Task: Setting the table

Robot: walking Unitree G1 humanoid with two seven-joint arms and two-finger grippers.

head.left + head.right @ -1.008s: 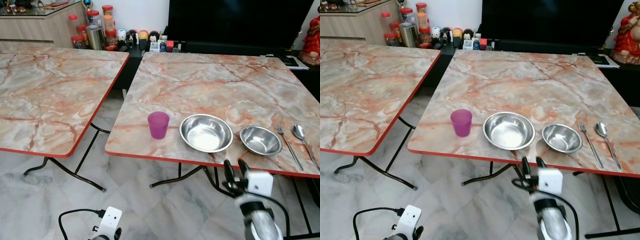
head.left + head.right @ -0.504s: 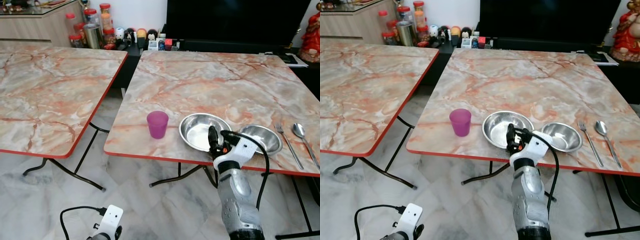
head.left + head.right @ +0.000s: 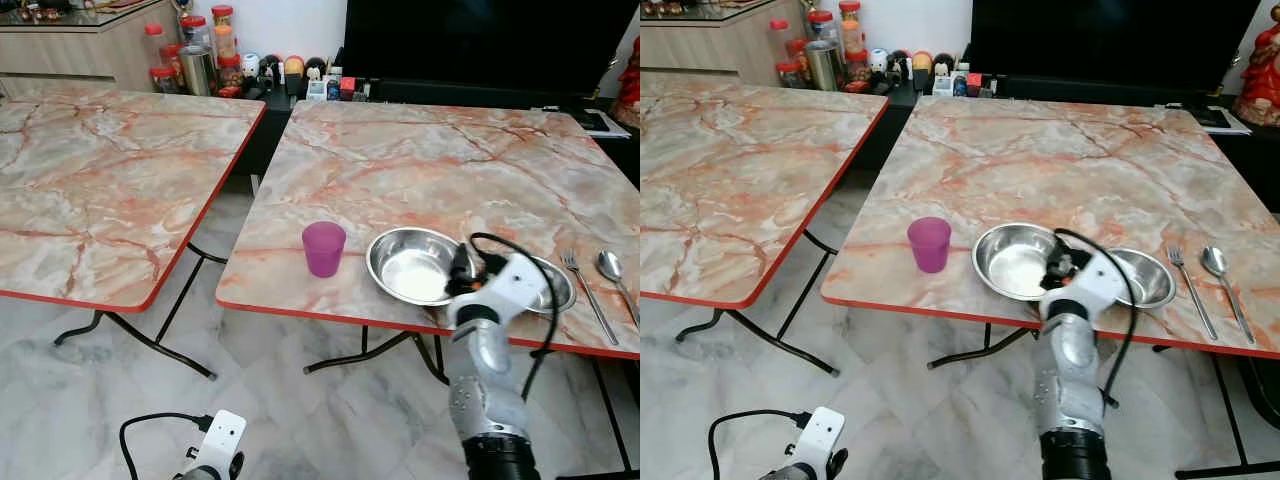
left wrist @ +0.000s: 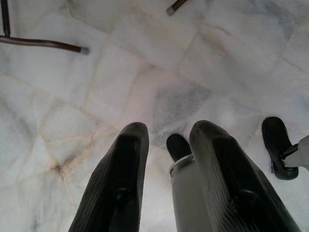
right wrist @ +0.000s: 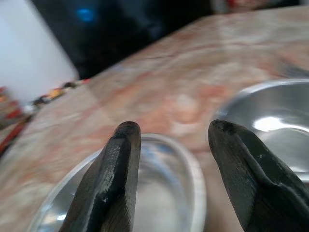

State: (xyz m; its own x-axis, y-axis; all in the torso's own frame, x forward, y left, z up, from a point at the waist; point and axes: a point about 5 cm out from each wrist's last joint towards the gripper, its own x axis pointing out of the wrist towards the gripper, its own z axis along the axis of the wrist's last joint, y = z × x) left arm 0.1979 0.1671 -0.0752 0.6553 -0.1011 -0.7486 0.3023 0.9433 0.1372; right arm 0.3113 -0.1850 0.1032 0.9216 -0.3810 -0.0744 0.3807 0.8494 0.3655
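The big bowl (image 3: pixel 417 264) sits near the counter's (image 3: pixel 430 160) front edge, between the purple cup (image 3: pixel 323 248) and the small bowl (image 3: pixel 553 283), with the fork (image 3: pixel 580 290) and spoon (image 3: pixel 612 270) beyond. The right gripper (image 3: pixel 464 270) hovers at the big bowl's right rim, jaws spread wide and empty, the rim lying between them in the wrist view. This looks like the reach for the big bowl; next, lower one finger inside the rim and close, minding the small bowl just beside, while the left gripper (image 4: pixel 166 145) hangs idle over the floor, jaws apart, empty.
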